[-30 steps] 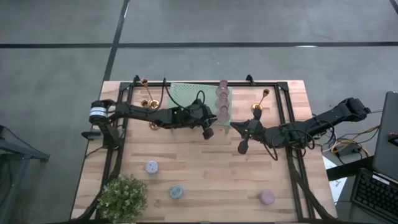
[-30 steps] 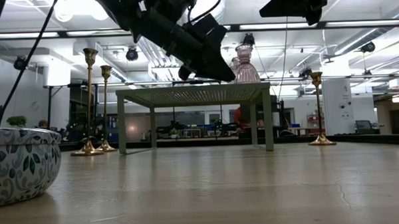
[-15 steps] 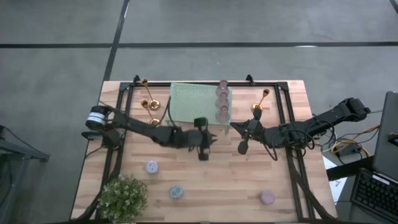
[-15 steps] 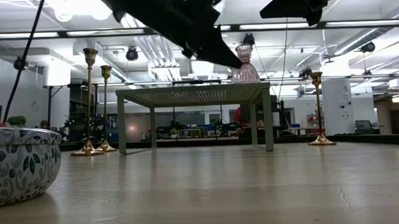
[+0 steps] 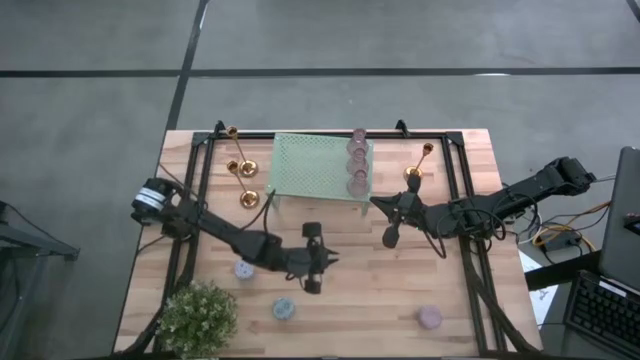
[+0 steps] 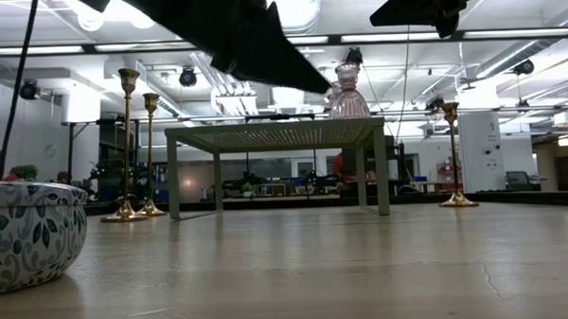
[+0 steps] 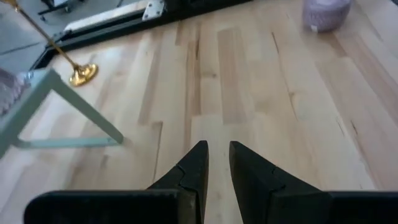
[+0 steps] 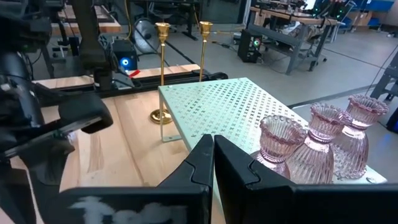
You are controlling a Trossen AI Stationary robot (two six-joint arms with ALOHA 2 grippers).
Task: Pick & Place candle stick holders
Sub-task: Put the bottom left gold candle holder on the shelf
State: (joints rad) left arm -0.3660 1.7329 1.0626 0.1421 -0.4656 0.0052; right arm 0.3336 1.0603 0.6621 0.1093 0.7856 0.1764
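My left gripper (image 5: 312, 285) (image 7: 217, 155) hangs over bare tabletop near the table's middle, its fingers a narrow gap apart with nothing between them. My right gripper (image 5: 390, 238) (image 8: 213, 144) waits shut, raised, to the right of the mint rack (image 5: 315, 168). Three pink glass holders (image 5: 356, 160) (image 8: 326, 134) stand on the rack's right edge. Two gold candlesticks (image 5: 240, 165) stand on their round bases left of the rack, and one (image 5: 420, 165) right of it. Small cups sit on the near half: lilac (image 5: 243, 268), blue (image 5: 284, 308), pink-lilac (image 5: 430, 317) (image 7: 324, 12).
A bushy potted plant (image 5: 198, 315) stands at the near left corner; its patterned pot (image 6: 21, 235) fills the low view's left. A black frame (image 5: 460, 190) runs around the table. Bare wood lies between the cups and ahead of my left gripper.
My left gripper has swung away from the rack's near right corner toward the table's near edge and a little left, sinking slightly and rolling somewhat about its own axis. Its finger gap looks the same. My right arm has kept still.
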